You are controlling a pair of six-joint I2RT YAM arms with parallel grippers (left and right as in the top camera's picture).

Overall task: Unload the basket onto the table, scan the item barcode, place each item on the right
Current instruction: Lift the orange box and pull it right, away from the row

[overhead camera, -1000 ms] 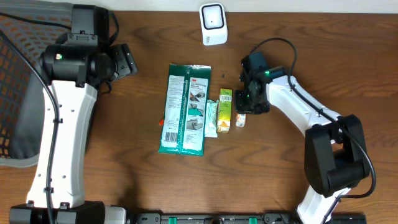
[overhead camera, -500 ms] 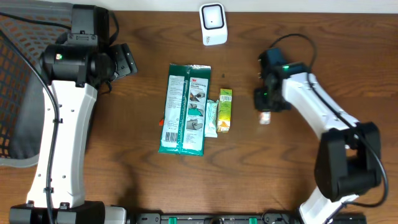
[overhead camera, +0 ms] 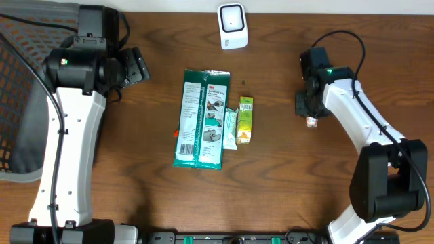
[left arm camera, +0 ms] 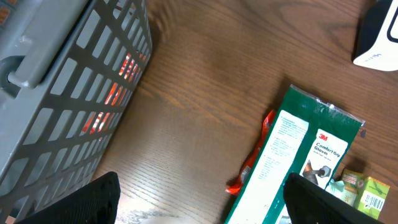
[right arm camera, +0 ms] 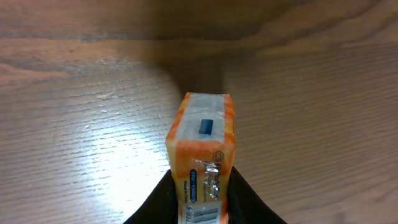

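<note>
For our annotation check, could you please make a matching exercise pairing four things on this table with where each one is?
1 white barcode scanner
2 large green plastic package
3 small orange-and-white box
4 grey plastic mesh basket

A held in the right gripper
B at the far left of the table
C lying flat in the middle
D at the far edge, centre

Pairs: 1-D, 2-C, 3-A, 4-B

Small orange-white packet (right arm camera: 202, 143) in right tool (right arm camera: 200, 196)
</note>
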